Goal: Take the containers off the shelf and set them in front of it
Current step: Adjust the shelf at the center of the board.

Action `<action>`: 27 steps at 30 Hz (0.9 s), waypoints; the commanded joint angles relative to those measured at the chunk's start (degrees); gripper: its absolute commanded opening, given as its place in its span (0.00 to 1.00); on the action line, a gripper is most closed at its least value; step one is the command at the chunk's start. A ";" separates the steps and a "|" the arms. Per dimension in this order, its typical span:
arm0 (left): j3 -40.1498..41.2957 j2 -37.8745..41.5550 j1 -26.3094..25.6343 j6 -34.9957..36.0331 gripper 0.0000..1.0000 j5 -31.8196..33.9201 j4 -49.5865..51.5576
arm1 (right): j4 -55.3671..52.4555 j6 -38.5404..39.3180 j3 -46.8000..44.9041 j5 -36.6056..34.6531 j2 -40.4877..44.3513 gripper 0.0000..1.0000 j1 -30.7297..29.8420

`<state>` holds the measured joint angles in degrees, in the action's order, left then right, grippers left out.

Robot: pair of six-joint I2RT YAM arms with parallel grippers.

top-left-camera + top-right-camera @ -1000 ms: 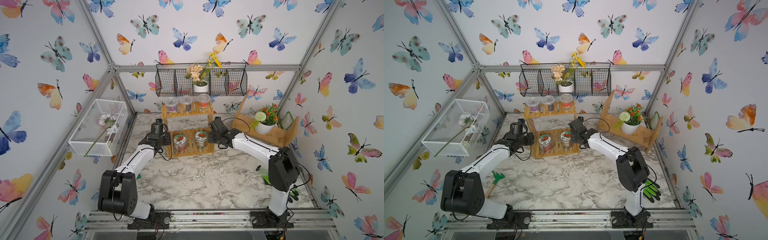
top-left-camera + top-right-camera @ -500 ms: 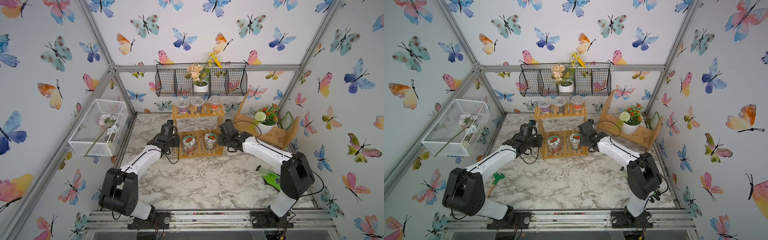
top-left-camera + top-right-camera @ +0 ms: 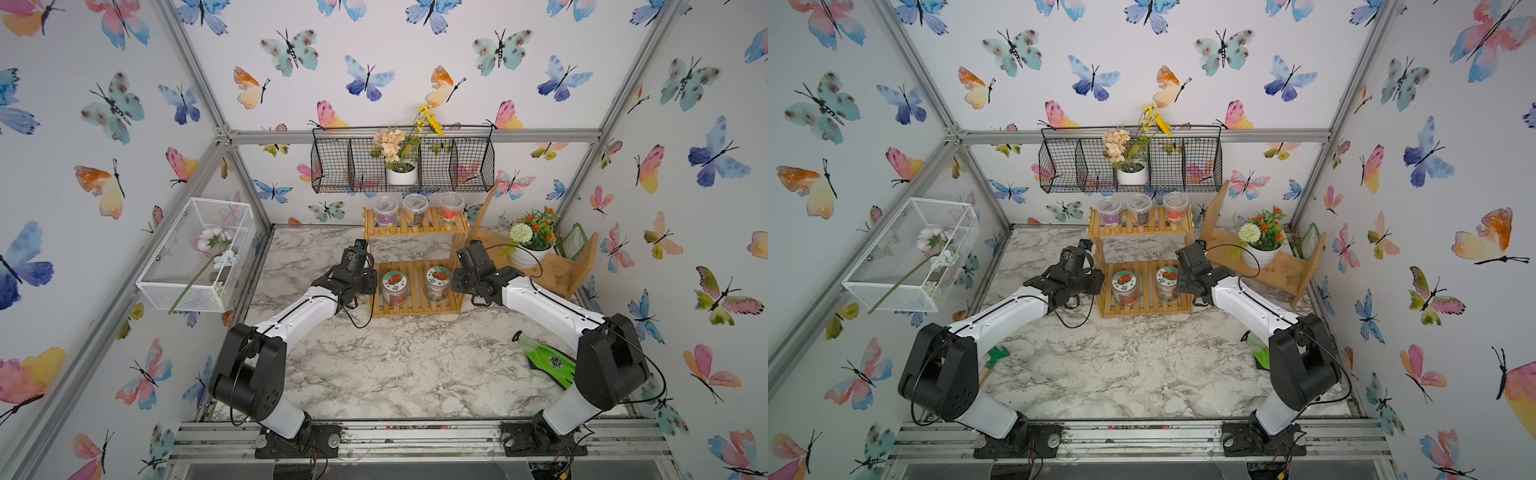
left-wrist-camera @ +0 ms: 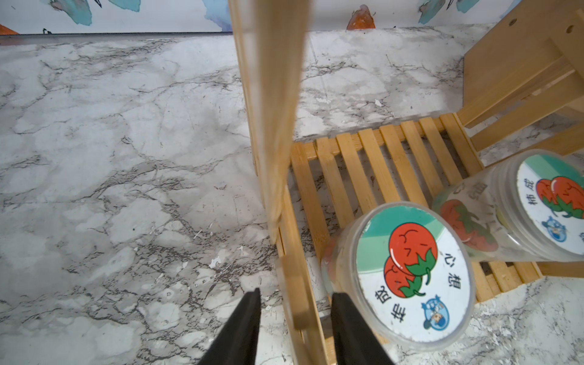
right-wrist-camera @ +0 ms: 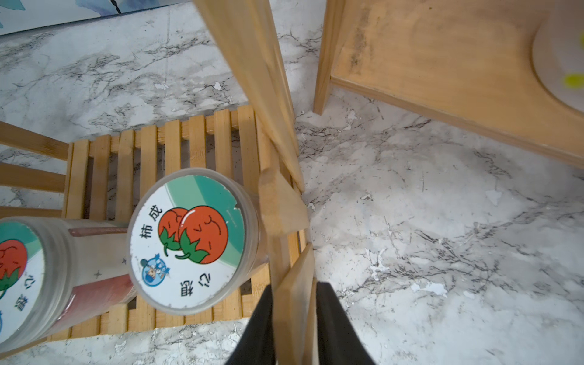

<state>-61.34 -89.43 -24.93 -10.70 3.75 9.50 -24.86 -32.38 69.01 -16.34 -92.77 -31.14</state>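
The shelf (image 3: 415, 269) (image 3: 1144, 270) is a two-tier slatted rack at the back of the marble table. Three lidded cups (image 3: 414, 208) (image 3: 1139, 207) stand on its upper tier. Two jars with tomato lids (image 3: 394, 286) (image 3: 437, 282) (image 3: 1125, 286) stand on the lower tier. My left gripper (image 3: 370, 286) (image 4: 295, 316) is shut around the shelf's left side frame (image 4: 300, 303), beside a jar (image 4: 410, 275). My right gripper (image 3: 457, 282) (image 5: 294, 316) is shut on the right side slat (image 5: 292, 297), next to the other jar (image 5: 189, 243).
A black wire basket (image 3: 465, 166) with a white pot hangs on the back wall above the shelf. A plank shelf (image 3: 565, 270) holding a flower pot stands close to the right. A white mesh box (image 3: 195, 253) sits on the left wall. Green items (image 3: 548, 361) (image 3: 994, 357) lie near both arm bases.
The shelf, with all containers on it, has slid to the right across the table. Both arms moved with it, holding its sides.
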 commanded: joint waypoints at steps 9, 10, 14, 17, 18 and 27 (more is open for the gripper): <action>2.25 1.00 -0.50 0.04 0.42 3.72 3.03 | -8.20 -1.63 -4.21 -4.93 3.54 0.23 2.22; 2.36 1.10 -0.52 -0.02 0.42 3.81 2.99 | -8.04 -1.55 -4.41 -4.85 3.65 0.24 2.22; 2.20 1.43 -0.59 -0.26 0.46 4.42 3.24 | -7.42 -0.86 -4.09 -4.26 3.08 0.36 2.22; 1.88 1.79 -0.56 -0.37 0.50 4.99 3.33 | -6.93 -0.45 -3.62 -3.48 2.95 0.45 2.21; 1.77 1.91 -0.55 -0.37 0.52 5.12 3.34 | -6.80 -0.40 -3.53 -3.31 2.95 0.47 2.21; 0.30 2.83 -0.60 -1.07 0.74 4.71 3.49 | -5.69 2.02 -2.57 -1.68 4.72 0.67 2.22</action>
<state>-60.40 -88.86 -25.87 -11.49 6.22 11.09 -28.32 -31.81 66.26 -16.80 -90.08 -29.43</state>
